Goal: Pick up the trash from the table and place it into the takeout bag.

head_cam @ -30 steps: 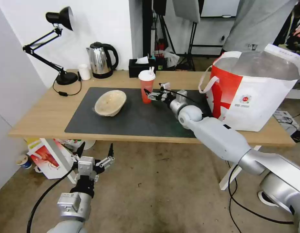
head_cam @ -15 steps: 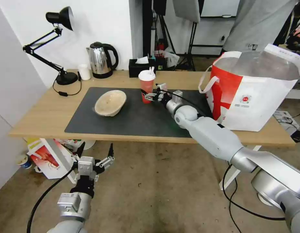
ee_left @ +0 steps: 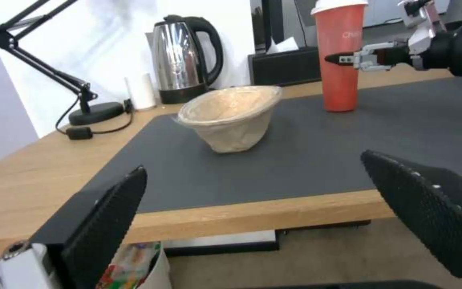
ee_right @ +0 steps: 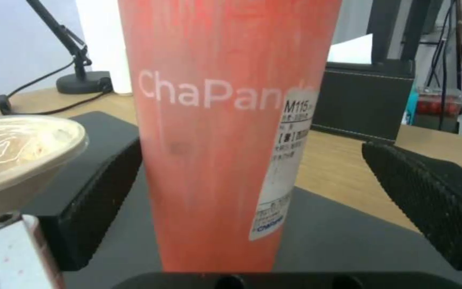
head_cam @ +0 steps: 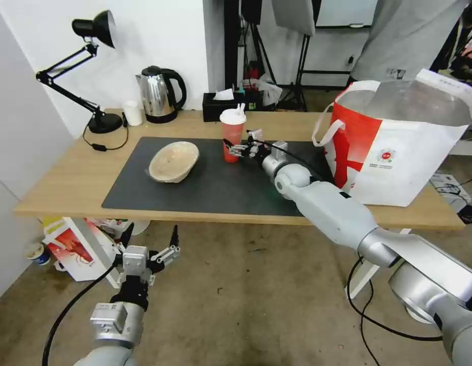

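A red cup (head_cam: 232, 136) with a white lid and straw stands on the dark mat of the table (head_cam: 68, 183). My right gripper (head_cam: 235, 149) is open around its lower half. In the right wrist view the cup (ee_right: 215, 132) stands between the black pads (ee_right: 89, 200): one is close against it and the other stands apart. A shallow beige bowl (head_cam: 174, 161) lies tilted on the mat, left of the cup. The white and red takeout bag (head_cam: 399, 147) stands open at the table's right end. My left gripper (head_cam: 147, 250) hangs open below the front edge of the table.
At the back of the table stand a black desk lamp (head_cam: 96, 76), a small white cup (head_cam: 132, 112), a steel kettle (head_cam: 158, 94) and a black tissue box (head_cam: 222, 105). A red-and-white box (head_cam: 76, 249) sits on the floor under the table's left end.
My right arm has reached a little further left, bringing its open fingers around the red cup. The left arm, the bowl and the bag have not moved.
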### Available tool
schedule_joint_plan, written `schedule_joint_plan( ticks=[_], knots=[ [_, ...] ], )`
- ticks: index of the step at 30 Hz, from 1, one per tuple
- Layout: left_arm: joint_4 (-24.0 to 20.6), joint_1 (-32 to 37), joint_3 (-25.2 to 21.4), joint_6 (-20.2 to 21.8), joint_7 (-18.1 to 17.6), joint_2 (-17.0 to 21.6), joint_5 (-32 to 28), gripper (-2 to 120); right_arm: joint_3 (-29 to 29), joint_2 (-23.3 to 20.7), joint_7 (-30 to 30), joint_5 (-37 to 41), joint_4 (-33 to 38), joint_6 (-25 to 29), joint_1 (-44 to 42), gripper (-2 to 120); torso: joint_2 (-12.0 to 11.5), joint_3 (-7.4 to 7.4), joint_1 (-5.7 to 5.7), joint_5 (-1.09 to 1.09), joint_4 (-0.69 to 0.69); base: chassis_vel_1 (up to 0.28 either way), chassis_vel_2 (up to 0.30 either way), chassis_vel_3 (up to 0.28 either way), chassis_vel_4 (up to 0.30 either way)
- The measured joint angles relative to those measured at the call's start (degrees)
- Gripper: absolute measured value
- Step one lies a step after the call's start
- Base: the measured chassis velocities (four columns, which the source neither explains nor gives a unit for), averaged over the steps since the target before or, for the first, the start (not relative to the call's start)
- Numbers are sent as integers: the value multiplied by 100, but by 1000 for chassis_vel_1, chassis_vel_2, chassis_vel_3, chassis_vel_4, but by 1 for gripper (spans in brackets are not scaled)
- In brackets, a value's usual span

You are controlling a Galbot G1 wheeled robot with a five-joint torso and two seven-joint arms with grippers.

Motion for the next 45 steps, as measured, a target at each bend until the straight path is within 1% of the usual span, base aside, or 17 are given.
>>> schedule_joint_plan(
  ticks=[3, 6, 8, 10, 11, 12, 14, 15, 18, 20, 28, 30, 33, 34, 36, 38, 45],
  knots=[
    [0, 0, 0, 0, 0, 0, 0, 100, 16, 67, -18, -30, -98, 52, -7, 99, 0, 0, 0, 0, 0, 0, 0, 0, 0],
    [0, 0, 0, 0, 0, 0, 0, 100, 52, 121, -96, -40, -169, 89, -19, 88, 0, 0, 0, 0, 0, 0, 0, 0, 0],
    [0, 0, 0, 0, 0, 0, 0, 100, 58, 125, -105, -40, -171, 90, -21, 84, 0, 0, 0, 0, 0, 0, 0, 0, 0],
    [0, 0, 0, 0, 0, 0, 0, 100, 70, 133, -150, -35, -180, 93, -27, 75, 0, 0, 0, 0, 0, 0, 0, 0, 0],
    [0, 0, 0, 0, 0, 0, 0, 100, 70, 133, -150, -35, -180, 93, -27, 75, 0, 0, 0, 0, 0, 0, 0, 0, 0],
    [0, 0, 0, 0, 0, 0, 0, 100, 71, 133, -159, -31, -180, 93, -34, 71, 0, 0, 0, 0, 0, 0, 0, 0, 0],
    [0, 0, 0, 0, 0, 0, 0, 100, 77, 128, -163, -5, -177, 94, -54, 59, 0, 0, -1, 0, -1, 0, 0, 0, 0],
    [0, 0, 0, 0, 0, 0, 0, 100, 77, 128, -163, -5, -177, 94, -54, 59, 0, 0, -1, 0, -1, 0, 0, 0, 0],
    [0, 0, 0, 0, 0, 0, 0, 100, 78, 119, -168, 12, -164, 95, -64, 49, 0, 0, 0, 0, -1, 0, 0, 0, 0],
    [0, 0, 0, 0, 0, 0, 0, 100, 81, 119, -170, 16, -163, 95, -64, 47, 0, 0, 0, 0, 0, 0, 0, 0, 0],
    [0, 0, 0, 0, 0, 0, 0, 100, 108, 69, -211, 43, -41, 81, -65, 24, 0, 0, 0, 0, 1, 0, 0, 0, 0],
    [0, 0, 0, 0, 0, 0, 0, 100, 108, 58, -213, 47, -18, 77, -65, 22, 0, 0, 0, 0, 0, 0, 0, 0, 0],
    [0, 0, 0, 0, 0, 0, 0, 100, 81, -35, -214, 106, 149, 41, -69, 14, 0, 0, 0, 0, 0, 0, 0, 0, 0],
    [0, 0, 0, 0, 0, 0, 0, 100, 81, -35, -214, 106, 149, 41, -69, 14, 0, 0, 0, 0, 0, 0, 0, 0, 0],
    [0, 0, 0, 0, 0, 0, 0, 100, 36, -162, -208, 145, 351, -19, -82, 7, 0, 0, 0, 0, 1, 0, 0, 0, 0],
    [0, 0, 0, 0, 0, 0, 0, 100, 29, -205, -206, 143, 410, -32, -87, 7, 0, 0, 0, 1, 1, 0, 0, 0, 0],
    [0, 0, 0, 0, 0, 0, 0, 100, -42, -699, -205, 55, 1033, -135, -127, 6, 0, 0, 0, 1, 0, 0, 0, 0, 0]
  ],
)
